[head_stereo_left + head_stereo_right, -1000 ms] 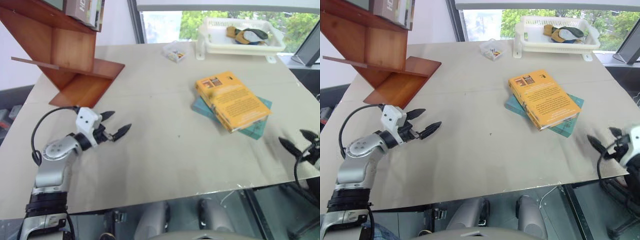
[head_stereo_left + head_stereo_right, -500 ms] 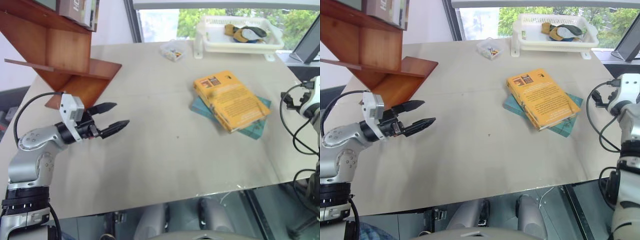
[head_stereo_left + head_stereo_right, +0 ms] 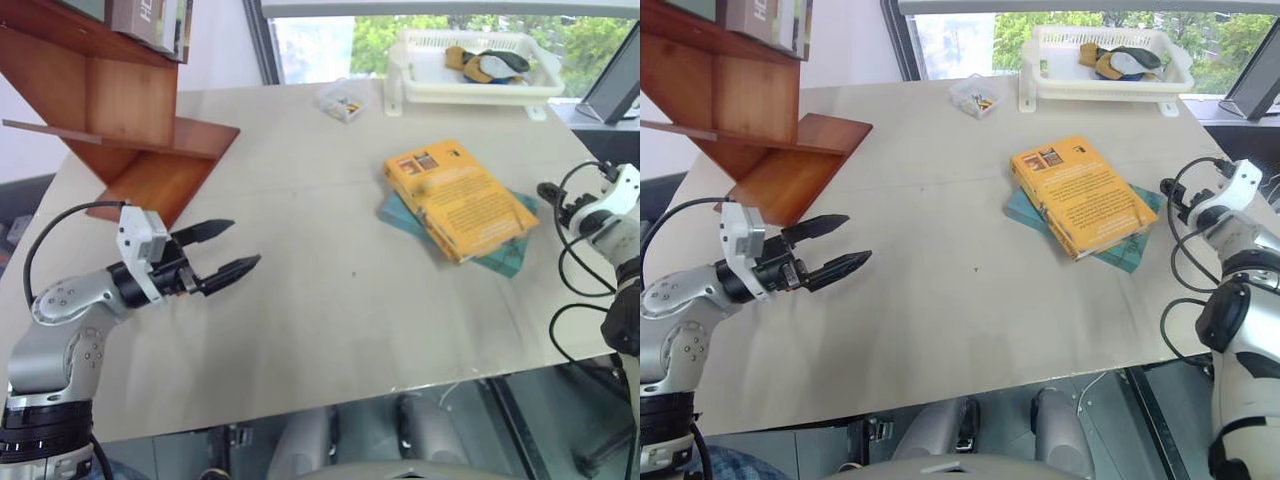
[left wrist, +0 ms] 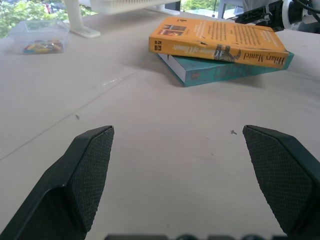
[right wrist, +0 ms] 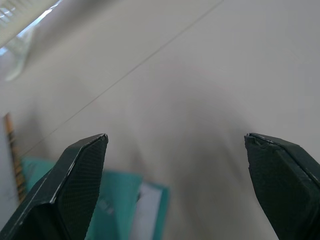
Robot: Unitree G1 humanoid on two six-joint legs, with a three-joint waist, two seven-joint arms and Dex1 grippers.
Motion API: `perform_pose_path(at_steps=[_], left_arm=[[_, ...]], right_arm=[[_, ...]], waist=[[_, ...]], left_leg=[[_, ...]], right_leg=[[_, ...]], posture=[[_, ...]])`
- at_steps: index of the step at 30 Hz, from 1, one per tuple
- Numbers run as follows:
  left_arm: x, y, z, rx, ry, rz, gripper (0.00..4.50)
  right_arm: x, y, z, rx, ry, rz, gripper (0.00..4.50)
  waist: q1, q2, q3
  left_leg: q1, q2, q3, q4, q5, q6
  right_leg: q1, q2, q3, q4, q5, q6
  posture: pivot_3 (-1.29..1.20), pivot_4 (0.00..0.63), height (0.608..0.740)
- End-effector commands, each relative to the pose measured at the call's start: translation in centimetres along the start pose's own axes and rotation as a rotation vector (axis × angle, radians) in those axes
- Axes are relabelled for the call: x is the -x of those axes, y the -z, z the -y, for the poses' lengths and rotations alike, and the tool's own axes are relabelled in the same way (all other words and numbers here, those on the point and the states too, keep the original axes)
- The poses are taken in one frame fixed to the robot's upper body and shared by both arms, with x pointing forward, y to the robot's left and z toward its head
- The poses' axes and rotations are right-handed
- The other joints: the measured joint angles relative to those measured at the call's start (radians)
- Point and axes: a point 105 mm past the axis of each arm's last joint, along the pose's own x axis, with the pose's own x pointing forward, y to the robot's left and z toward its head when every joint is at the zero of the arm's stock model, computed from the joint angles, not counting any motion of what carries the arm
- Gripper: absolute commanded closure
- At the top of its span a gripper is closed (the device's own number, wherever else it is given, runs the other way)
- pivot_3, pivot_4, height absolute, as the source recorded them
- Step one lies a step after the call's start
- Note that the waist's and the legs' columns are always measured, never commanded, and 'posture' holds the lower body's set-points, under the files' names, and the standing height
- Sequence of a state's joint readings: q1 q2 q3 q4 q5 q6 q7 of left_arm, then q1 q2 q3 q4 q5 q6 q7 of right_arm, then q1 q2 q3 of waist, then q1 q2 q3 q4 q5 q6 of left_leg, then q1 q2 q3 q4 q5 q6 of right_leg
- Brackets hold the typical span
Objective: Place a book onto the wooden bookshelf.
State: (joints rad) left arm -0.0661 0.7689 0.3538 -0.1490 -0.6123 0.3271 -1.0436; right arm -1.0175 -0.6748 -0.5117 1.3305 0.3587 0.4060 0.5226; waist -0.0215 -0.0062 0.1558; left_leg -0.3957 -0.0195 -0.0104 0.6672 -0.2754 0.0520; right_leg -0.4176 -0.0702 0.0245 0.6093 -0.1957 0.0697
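The orange-yellow book lies flat on a thinner teal book at the right of the table. The reddish-brown wooden bookshelf of slanted boards stands at the far left corner. My left gripper hovers open over the table's left side, just in front of the shelf, pointing towards the books; its wrist view shows both books ahead. My right gripper is at the table's right edge, close beside the stacked books, open and holding nothing, as its wide-apart fingers show.
A white plastic basket with a few items stands at the far edge by the window. A small clear box of coloured bits sits to its left. Other books rest on the shelf's upper board. Bare tabletop lies between my left gripper and the books.
My right arm has moved forward from the table's near right, to beside the books. My left gripper drew back a little and rose, still open.
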Motion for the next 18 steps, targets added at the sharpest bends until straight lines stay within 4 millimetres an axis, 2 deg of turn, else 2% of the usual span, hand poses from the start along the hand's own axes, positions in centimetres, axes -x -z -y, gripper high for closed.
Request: perform_pose_path(at_steps=[1,6,12,18], left_arm=[[0.4,-1.4,0.1,-0.064,-0.018,0.025,0.04],[0.7,-1.3,-0.1,-0.074,-0.031,0.015,0.04],[0.8,-1.2,-0.3,-0.082,-0.036,-0.001,0.04],[0.8,-0.9,-0.2,-0.079,-0.037,-0.007,0.04]], right_arm=[[-0.5,-0.4,-2.9,-0.024,-0.164,0.004,0.00],[-0.7,0.7,-4.6,-0.052,-0.279,-0.031,0.00],[-0.4,1.2,-4.9,-0.112,-0.318,-0.070,0.00],[0.0,2.3,-6.1,-0.157,-0.418,-0.144,0.00]], waist=[[-0.004,0.000,0.000],[-0.016,0.000,0.000],[-0.019,0.000,0.000],[-0.021,0.000,0.000]], left_leg=[[0.000,0.000,0.000,0.000,0.000,0.000],[0.000,0.000,0.000,0.000,0.000,0.000],[0.000,0.000,0.000,0.000,0.000,0.000],[0.000,0.000,0.000,0.000,0.000,0.000]], right_leg=[[0.000,0.000,0.000,0.000,0.000,0.000],[0.000,0.000,0.000,0.000,0.000,0.000],[0.000,0.000,0.000,0.000,0.000,0.000],[0.000,0.000,0.000,0.001,0.000,0.000]], posture=[[0.00,0.150,0.740],[0.00,0.150,0.740],[0.00,0.150,0.740],[0.00,0.150,0.740]])
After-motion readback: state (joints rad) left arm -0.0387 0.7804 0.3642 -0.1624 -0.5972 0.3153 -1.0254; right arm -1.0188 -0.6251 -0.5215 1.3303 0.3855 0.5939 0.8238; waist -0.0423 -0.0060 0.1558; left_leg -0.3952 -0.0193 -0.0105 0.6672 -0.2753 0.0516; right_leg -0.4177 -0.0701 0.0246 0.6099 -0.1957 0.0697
